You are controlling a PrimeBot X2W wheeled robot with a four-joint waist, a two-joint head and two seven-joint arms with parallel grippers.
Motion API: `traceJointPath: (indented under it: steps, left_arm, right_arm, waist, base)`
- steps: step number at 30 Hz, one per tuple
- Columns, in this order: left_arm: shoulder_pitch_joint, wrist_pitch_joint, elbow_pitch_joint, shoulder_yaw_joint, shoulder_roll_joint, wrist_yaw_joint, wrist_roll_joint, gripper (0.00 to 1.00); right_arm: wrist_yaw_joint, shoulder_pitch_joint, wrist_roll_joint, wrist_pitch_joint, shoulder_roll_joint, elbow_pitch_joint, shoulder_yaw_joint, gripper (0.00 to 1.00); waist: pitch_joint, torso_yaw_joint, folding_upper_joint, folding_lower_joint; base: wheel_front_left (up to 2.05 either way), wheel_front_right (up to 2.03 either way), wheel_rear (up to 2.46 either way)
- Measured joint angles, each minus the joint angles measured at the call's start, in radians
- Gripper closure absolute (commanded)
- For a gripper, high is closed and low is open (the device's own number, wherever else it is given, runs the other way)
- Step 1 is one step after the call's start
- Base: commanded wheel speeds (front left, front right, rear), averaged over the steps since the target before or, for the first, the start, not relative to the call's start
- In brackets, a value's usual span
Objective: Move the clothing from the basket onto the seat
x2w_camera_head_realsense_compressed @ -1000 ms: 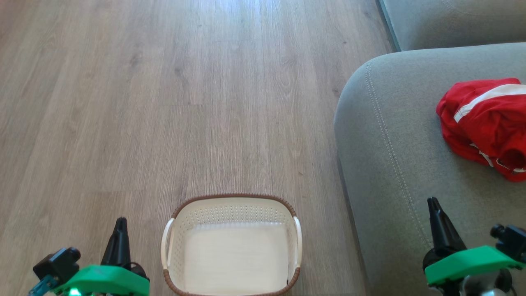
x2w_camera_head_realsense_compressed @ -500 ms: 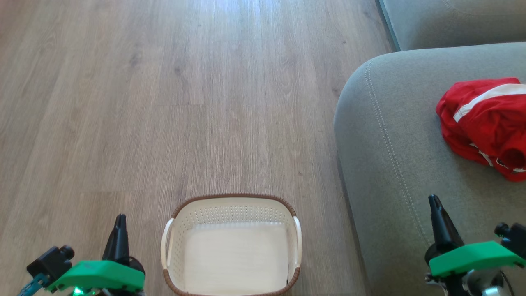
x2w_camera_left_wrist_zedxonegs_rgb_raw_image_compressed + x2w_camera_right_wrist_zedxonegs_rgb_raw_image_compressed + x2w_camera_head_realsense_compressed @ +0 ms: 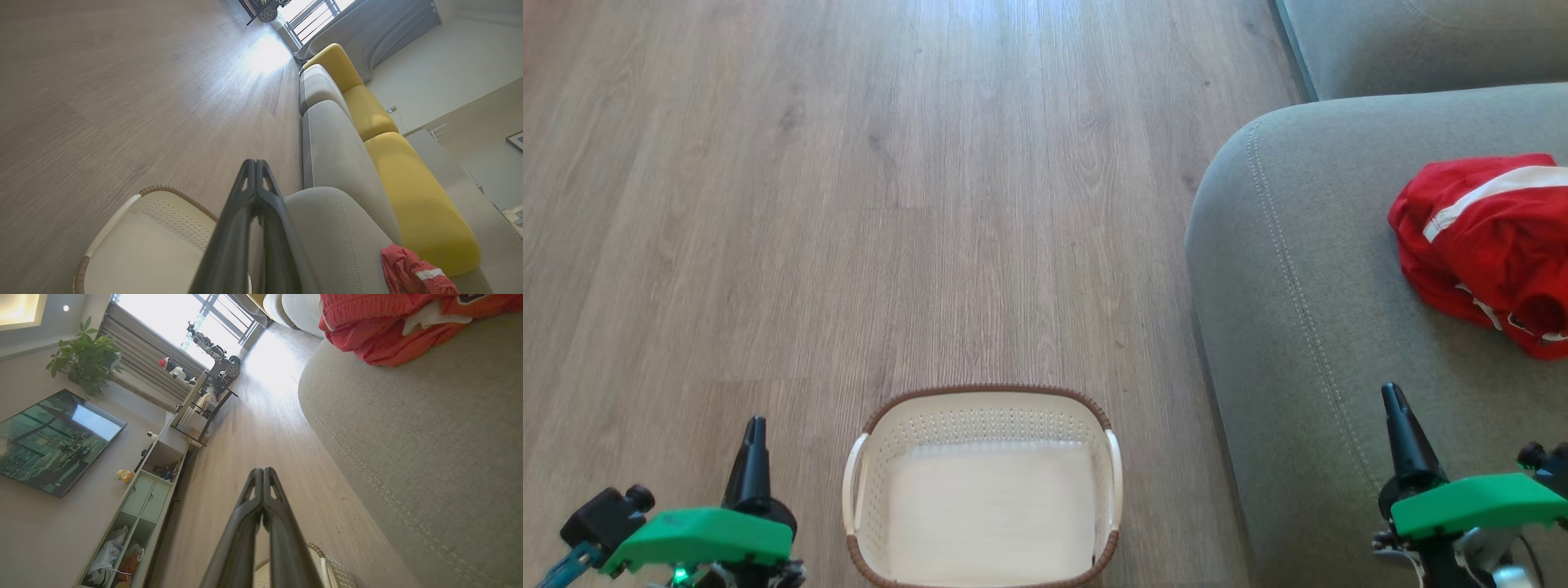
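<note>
The red clothing (image 3: 1486, 245) with white stripes lies bunched on the grey-green seat (image 3: 1307, 269) at the right edge of the head view; it is also in the right wrist view (image 3: 408, 326) and the left wrist view (image 3: 412, 275). The cream basket (image 3: 984, 486) with a brown rim stands on the floor at bottom centre, nothing inside it. My left gripper (image 3: 754, 429) is shut, left of the basket. My right gripper (image 3: 1390, 394) is shut, above the seat's near part, well short of the clothing. Both pairs of fingertips meet in the wrist views (image 3: 255, 163) (image 3: 261, 471).
Wood floor (image 3: 849, 204) spreads ahead and to the left. A second grey cushion (image 3: 1421, 41) sits at top right. Yellow back cushions (image 3: 412, 196) line the sofa. A TV (image 3: 53, 441), a low cabinet (image 3: 143, 498) and a plant (image 3: 86, 365) stand across the room.
Both grippers have shifted slightly up in the head view, the left slightly leftward, the right slightly rightward. Clothing and basket have stayed put.
</note>
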Motion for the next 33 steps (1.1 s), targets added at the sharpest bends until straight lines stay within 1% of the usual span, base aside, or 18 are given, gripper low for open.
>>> traceJointPath:
  steps: [18,33]
  left_arm:
    - [-0.020,0.048,0.006,0.012,-0.003,-0.011,-0.194,1.00]
    - [-0.053,0.091,0.009,0.036,-0.007,-0.021,-0.354,1.00]
  right_arm:
    - [0.000,-0.034,0.172,0.049,0.025,0.012,-0.024,1.00]
    - [0.000,-0.056,0.313,0.093,0.032,0.025,-0.047,1.00]
  waist:
    - [0.000,-0.001,0.0000,0.0000]
    - [0.001,-0.003,0.0000,0.0000]
  base:
    - [0.00,0.00,0.00]
    - [0.00,0.00,0.00]
